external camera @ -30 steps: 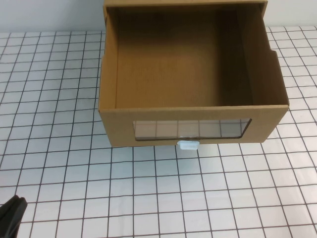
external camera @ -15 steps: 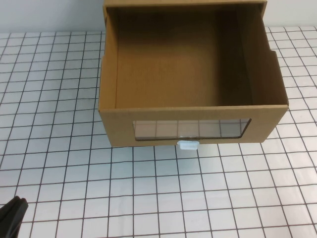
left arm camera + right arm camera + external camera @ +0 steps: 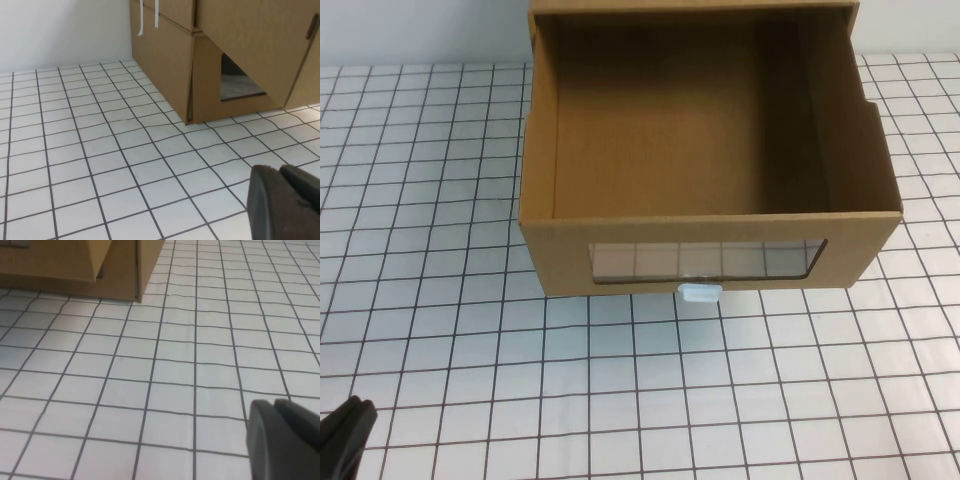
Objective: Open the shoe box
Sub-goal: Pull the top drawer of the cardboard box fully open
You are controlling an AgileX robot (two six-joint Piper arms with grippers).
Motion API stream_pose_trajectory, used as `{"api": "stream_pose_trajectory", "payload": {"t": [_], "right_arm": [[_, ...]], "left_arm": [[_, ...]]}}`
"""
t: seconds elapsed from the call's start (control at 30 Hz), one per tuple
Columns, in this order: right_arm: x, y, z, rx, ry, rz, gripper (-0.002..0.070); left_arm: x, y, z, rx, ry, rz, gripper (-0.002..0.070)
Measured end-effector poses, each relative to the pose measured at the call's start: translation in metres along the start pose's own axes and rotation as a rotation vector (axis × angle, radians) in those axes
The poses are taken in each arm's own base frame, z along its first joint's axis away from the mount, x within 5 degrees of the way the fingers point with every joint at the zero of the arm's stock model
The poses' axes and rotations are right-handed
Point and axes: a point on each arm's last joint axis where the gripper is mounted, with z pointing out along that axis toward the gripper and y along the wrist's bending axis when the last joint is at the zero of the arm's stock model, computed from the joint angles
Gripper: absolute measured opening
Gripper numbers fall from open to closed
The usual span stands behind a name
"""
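As the shoe box (image 3: 710, 150) gapes at twelve o'clock, left gripper (image 3: 279, 172) at seven and right gripper (image 3: 274, 405) at five sit closed, empty.

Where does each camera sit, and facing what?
High: raised on robot's side, angled down into open shoe box; left gripper at near-left edge.
Left wrist: low over table, facing box's front-left corner; left gripper shut.
Right wrist: low, facing front-right corner; right gripper shut, outside high view.
All share the box.
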Motion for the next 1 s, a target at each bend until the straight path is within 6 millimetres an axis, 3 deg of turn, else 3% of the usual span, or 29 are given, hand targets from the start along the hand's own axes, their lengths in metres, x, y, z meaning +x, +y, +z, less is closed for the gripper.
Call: {"api": "stream_pose_trajectory", "payload": {"t": [0.7,1.0], "right_arm": [[0.0,0.0,0.0,-0.002,0.002,0.006,-0.0013],[0.0,0.0,0.0,-0.003,0.002,0.008,-0.0013]], "left_arm": [[-0.001,0.0,0.0,-0.004,-0.01,0.002,-0.0003],[-0.013,0.01,-0.006,-0.155,-0.159,0.073,-0.0003]]}}
